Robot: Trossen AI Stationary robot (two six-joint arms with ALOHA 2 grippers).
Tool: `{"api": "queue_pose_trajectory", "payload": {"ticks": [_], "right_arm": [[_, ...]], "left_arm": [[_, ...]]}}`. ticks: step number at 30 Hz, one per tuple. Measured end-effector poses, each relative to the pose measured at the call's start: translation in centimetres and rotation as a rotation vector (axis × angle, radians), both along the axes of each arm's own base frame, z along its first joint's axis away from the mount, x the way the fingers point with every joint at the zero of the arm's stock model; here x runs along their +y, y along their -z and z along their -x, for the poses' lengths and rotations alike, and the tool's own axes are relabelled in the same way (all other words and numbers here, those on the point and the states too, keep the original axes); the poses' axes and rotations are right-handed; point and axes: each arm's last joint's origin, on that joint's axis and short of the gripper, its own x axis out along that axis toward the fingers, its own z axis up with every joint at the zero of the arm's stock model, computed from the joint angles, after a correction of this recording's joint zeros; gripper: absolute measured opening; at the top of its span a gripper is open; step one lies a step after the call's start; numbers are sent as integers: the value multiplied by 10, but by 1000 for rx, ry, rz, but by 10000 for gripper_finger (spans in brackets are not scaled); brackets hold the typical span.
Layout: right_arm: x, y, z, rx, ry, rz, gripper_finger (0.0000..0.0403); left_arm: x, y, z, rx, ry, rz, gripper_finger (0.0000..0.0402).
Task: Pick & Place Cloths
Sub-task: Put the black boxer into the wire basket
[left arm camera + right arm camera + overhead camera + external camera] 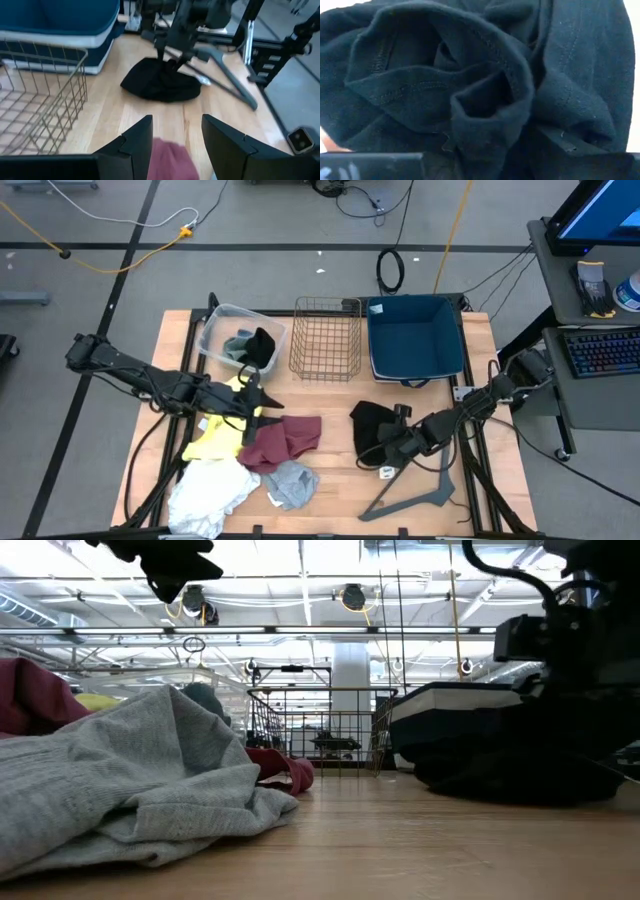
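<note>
My right gripper [385,448] is down on a black cloth [368,425], which lies bunched on the table right of centre and fills the right wrist view [470,80]. My left gripper [258,405] is open and empty, hovering above a maroon cloth [288,440] that shows below its fingers [167,160]. A yellow cloth [213,438], a white cloth [205,495] and a light grey cloth [290,483] lie on the table's near left. A grey-blue and a black cloth lie in a clear plastic bin [222,320]. My right gripper is closing on the black cloth, coming at it from above on a slant from the table's right. Bunched folds [490,115] stand between its fingers, several layers. In the left wrist view the cloth rises to a peak at the fingers [165,57]; its bulk rests on the table.
A wire basket [325,338] and a blue bin [415,335] stand at the far edge. A grey angular hanger [420,495] lies near the front right, beside the right arm. Bare wood shows between the maroon and black cloths.
</note>
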Motion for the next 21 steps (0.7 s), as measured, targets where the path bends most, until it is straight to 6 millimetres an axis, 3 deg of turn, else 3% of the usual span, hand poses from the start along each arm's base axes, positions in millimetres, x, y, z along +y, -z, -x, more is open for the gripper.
{"api": "queue_pose_trajectory", "payload": {"ticks": [5,12,21], "right_arm": [[0,1,0,-13,7,-9,109],[6,-4,-9,-109,-42,-46,11],[19,-18,-28,-316,-198,-158,3]], "left_arm": [[0,-2,-1,-20,5,-5,170],[0,-2,-1,-21,4,-2,170],[-1,-5,-2,-51,6,3,170]]}}
